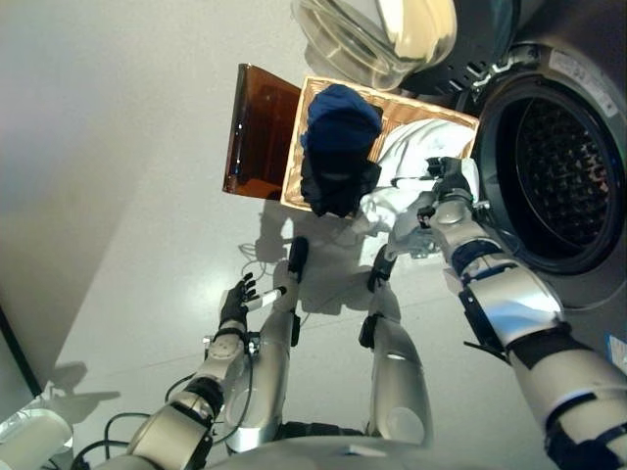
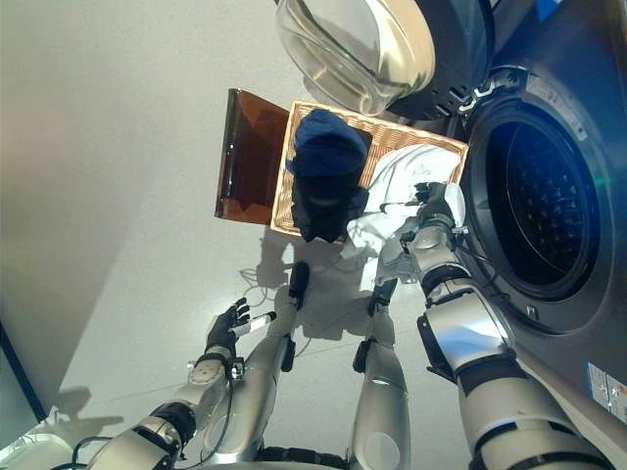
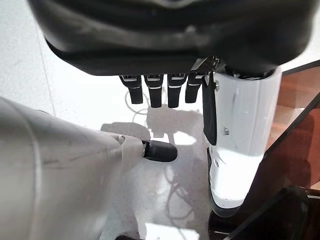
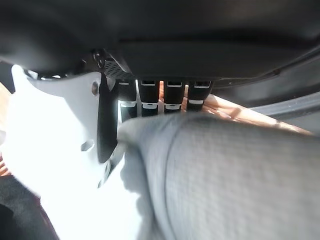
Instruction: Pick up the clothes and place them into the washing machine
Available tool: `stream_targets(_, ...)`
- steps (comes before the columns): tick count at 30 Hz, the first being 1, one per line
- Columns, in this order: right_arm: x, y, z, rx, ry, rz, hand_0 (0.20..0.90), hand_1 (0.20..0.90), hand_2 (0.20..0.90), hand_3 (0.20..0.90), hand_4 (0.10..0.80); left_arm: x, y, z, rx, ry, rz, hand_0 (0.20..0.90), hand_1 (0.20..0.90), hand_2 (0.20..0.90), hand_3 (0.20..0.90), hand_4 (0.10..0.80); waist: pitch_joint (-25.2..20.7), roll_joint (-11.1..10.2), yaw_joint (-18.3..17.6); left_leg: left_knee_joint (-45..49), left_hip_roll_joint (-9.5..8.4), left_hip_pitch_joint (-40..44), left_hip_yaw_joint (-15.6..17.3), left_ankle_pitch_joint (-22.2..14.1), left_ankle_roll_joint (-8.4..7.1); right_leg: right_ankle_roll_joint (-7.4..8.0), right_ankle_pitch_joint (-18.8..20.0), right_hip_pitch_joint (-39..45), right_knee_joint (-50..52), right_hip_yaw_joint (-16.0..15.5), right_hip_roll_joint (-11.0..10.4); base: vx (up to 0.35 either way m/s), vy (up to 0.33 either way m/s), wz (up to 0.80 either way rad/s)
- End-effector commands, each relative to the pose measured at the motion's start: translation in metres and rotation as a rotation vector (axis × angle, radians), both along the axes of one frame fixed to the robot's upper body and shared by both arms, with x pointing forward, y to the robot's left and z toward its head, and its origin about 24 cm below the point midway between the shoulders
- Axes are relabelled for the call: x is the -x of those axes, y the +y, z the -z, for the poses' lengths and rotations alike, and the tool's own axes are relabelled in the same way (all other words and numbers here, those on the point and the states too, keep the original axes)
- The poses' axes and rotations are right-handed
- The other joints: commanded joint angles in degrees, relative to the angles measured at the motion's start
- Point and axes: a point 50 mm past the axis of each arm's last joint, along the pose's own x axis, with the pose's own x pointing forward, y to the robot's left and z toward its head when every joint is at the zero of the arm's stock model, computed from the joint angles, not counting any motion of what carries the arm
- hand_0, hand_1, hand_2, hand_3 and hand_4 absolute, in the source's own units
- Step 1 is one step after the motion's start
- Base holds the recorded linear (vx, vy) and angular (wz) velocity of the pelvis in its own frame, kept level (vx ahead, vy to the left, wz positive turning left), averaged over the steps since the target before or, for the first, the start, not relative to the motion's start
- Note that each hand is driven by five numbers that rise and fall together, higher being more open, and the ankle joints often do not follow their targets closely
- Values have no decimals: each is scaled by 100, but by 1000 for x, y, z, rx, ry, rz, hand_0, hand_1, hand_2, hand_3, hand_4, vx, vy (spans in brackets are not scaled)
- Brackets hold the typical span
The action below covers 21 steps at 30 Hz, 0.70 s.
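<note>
Head views: right hand [image 1: 449,182] sits on white garment [image 1: 416,157] at the wicker basket [image 1: 299,132] edge nearest the washing machine [image 1: 558,166]; dark clothes [image 1: 338,147] drape its other end. Left hand [image 1: 238,297] low, fingers relaxed, empty. Right wrist view: fingers [image 4: 150,97] go behind the white cloth, grip unclear.

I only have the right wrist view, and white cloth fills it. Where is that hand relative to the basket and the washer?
Observer: The right hand is on the white garment, at the end of the wicker basket nearest the washer.
Operator: Is the washer open?
Observer: Yes. The washing machine door stands open, and the drum shows just beside that hand.
Operator: Anything else in the basket?
Observer: A dark blue garment is piled at the other end, hanging over the rim.
</note>
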Motion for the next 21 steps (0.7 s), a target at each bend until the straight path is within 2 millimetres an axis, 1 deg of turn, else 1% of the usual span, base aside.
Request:
stream_targets(1,-7,-26,-51,92,-145,78,200,200,200,200,300,8,10,2,-11,-18,-34,900,900,900,900,800,28,57,-36,-45,-125,-126,-97,-143,-287,243,-211,-494,652,491,-522,3,7,-7)
stream_targets(9,-8,-26,-63,97,-200,91,200,200,200,200,300,9,10,2,-8,-24,-48,900,900,900,900,800,28,86,-58,-45,-161,-138,-58,-151,-282,253,-194,-512,617,528,-518,0,0,-2)
stream_targets(17,-7,-20,-55,57,-244,89,200,200,200,200,300,11,9,4,-5,-21,-59,900,900,900,900,800,28,96,-133,-45,-178,9,16,-189,-268,273,-182,-419,585,578,-542,1,4,-1)
stream_targets(19,-8,-13,-56,5,-293,79,200,200,200,200,300,12,10,4,-5,-25,-68,900,900,900,900,800,28,96,-166,-45,-178,92,48,-213,-265,277,-188,-357,581,594,-548,10,23,-6)
stream_targets(21,-8,-6,-52,-44,-325,67,200,200,200,200,300,13,11,4,-3,-29,-79,900,900,900,900,800,23,87,-210,-45,-171,179,79,-239,-265,280,-203,-267,561,615,-540,20,21,-7)
